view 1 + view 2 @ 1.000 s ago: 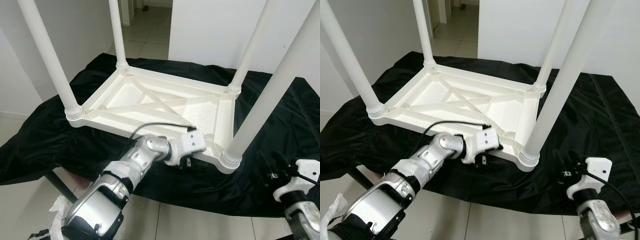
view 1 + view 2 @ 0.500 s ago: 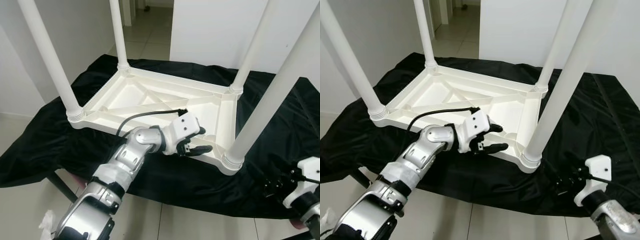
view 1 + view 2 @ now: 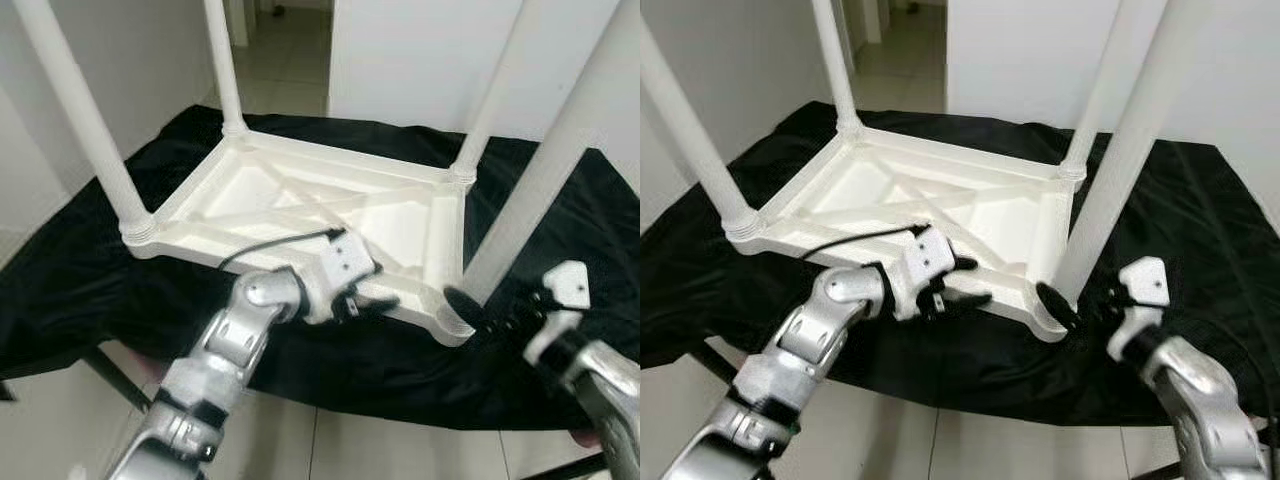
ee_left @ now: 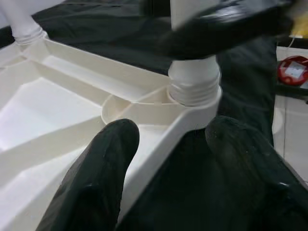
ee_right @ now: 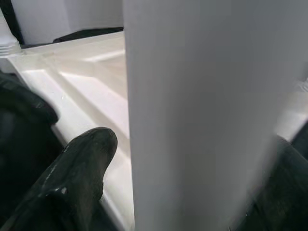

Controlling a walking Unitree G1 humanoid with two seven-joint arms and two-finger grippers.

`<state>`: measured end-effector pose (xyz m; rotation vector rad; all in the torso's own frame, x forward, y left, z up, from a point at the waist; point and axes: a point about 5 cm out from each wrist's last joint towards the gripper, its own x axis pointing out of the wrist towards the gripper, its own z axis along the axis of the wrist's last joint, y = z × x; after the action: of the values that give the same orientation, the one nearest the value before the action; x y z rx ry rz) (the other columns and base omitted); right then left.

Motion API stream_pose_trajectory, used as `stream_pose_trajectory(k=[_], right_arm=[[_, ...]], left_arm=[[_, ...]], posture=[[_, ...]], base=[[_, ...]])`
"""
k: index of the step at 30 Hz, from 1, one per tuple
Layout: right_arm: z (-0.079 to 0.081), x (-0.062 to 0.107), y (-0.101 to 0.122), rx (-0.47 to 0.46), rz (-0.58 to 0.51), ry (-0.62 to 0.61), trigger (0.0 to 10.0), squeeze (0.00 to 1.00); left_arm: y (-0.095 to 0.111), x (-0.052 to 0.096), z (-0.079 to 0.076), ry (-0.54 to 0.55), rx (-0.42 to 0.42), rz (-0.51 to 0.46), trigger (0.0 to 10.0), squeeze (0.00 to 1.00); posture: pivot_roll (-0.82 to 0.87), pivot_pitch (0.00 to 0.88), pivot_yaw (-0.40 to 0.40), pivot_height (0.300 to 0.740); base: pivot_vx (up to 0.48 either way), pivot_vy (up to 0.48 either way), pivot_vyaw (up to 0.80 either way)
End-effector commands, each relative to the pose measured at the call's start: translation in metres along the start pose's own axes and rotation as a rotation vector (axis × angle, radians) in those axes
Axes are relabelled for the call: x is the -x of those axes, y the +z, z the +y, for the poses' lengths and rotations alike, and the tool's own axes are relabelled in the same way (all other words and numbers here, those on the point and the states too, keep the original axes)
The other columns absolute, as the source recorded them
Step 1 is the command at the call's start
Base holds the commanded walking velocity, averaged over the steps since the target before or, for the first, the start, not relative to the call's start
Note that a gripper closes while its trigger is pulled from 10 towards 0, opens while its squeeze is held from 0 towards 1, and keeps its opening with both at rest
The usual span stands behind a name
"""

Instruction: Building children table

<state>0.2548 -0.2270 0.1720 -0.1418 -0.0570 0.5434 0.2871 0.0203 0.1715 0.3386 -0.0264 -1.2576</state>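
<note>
Left arm reaches forward, elbow bent, wrist turned inward toward right. My left gripper (image 3: 372, 300) spread apart, one black finger each side of an edge. Right arm comes in from near right, forearm angled toward left. My right gripper (image 3: 1072, 303) parted, black fingers (image 5: 79, 168) straddling either side of a column.

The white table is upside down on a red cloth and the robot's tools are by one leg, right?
Not quite: the cloth is black, as the left eye view shows. The white table is upside down, with both the left tool and right tool by the near leg.
</note>
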Motion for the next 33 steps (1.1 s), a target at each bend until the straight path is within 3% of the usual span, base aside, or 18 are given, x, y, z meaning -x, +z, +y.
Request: stream_pose_trajectory(k=[1,8,9,10,11,21,22,24,25,28,29,30,31,32,33], right_arm=[[0.002,-0.001,-0.009,-0.01,0.029,-0.001,10.0,0.0],[0.005,-0.016,-0.018,-0.038,0.033,0.004,9.4,0.0],[0.006,-0.017,-0.019,-0.044,0.036,0.011,4.9,0.0],[0.006,-0.017,-0.019,-0.044,0.036,0.011,4.9,0.0],[0.007,-0.018,-0.021,-0.044,0.042,0.02,0.0,0.0],[0.005,-0.02,-0.023,-0.042,0.04,0.008,0.0,0.0],[0.007,-0.02,-0.023,-0.06,0.032,-0.032,7.7,0.0],[0.009,-0.021,-0.024,-0.074,0.026,-0.061,7.7,0.0],[0.011,-0.023,-0.024,-0.093,0.022,-0.119,10.0,0.0],[0.012,-0.024,-0.024,-0.104,0.02,-0.157,10.0,0.0],[0.015,-0.026,-0.028,-0.12,0.043,-0.259,10.0,0.0],[0.015,-0.026,-0.028,-0.12,0.043,-0.259,10.0,0.0],[0.018,-0.028,-0.03,-0.128,0.059,-0.37,10.0,0.0],[0.018,-0.028,-0.03,-0.128,0.059,-0.37,10.0,0.0],[0.021,-0.028,-0.032,-0.149,0.068,-0.468,10.0,0.0]], left_arm=[[0.001,0.003,0.008,0.212,-0.004,0.02,10.0,0.0],[0.007,-0.001,-0.005,0.216,0.012,0.003,10.0,0.0],[0.007,0.0,-0.006,0.215,0.012,0.002,10.0,0.0],[0.007,0.0,-0.006,0.215,0.012,0.002,10.0,0.0],[0.007,0.0,-0.006,0.221,0.009,0.005,10.0,0.0],[0.012,0.007,-0.009,0.255,0.039,0.016,10.0,0.0],[0.011,0.007,-0.011,0.263,0.047,0.018,10.0,0.0],[0.011,0.007,-0.012,0.269,0.052,0.02,10.0,0.0],[0.011,0.007,-0.012,0.283,0.055,0.018,10.0,0.0],[0.011,0.006,-0.012,0.292,0.057,0.017,10.0,0.0],[0.011,0.005,-0.011,0.309,0.065,0.013,10.0,0.0],[0.011,0.005,-0.011,0.309,0.065,0.013,10.0,0.0],[0.011,0.003,-0.009,0.324,0.075,0.011,10.0,0.0],[0.011,0.003,-0.009,0.324,0.075,0.011,10.0,0.0],[0.012,0.002,-0.009,0.337,0.079,0.008,10.0,0.0]], posture=[[-0.09,0.04,-0.032,0.74],[-0.06,0.063,-0.052,0.74],[-0.06,0.066,-0.055,0.74],[-0.06,0.066,-0.055,0.74],[-0.06,0.073,-0.061,0.74],[-0.06,0.076,-0.066,0.74],[-0.06,0.072,-0.068,0.74],[-0.06,0.072,-0.068,0.74],[-0.06,0.067,-0.071,0.74],[-0.06,0.067,-0.071,0.74],[-0.06,0.058,-0.076,0.74],[-0.06,0.058,-0.076,0.74],[-0.06,0.054,-0.079,0.74],[-0.06,0.054,-0.079,0.74],[-0.06,0.05,-0.081,0.74]], base=[[0.0,0.0,0.0],[0.0,0.0,0.0],[0.0,0.0,0.0],[0.0,0.0,0.0],[0.0,0.0,0.0],[0.0,0.0,0.0],[0.0,0.0,0.0],[0.0,0.0,0.0],[0.0,0.0,0.0],[0.0,0.0,0.0],[0.0,0.0,0.0],[0.0,0.0,0.0],[0.0,0.0,0.0],[0.0,0.0,0.0],[0.0,0.0,0.0]])
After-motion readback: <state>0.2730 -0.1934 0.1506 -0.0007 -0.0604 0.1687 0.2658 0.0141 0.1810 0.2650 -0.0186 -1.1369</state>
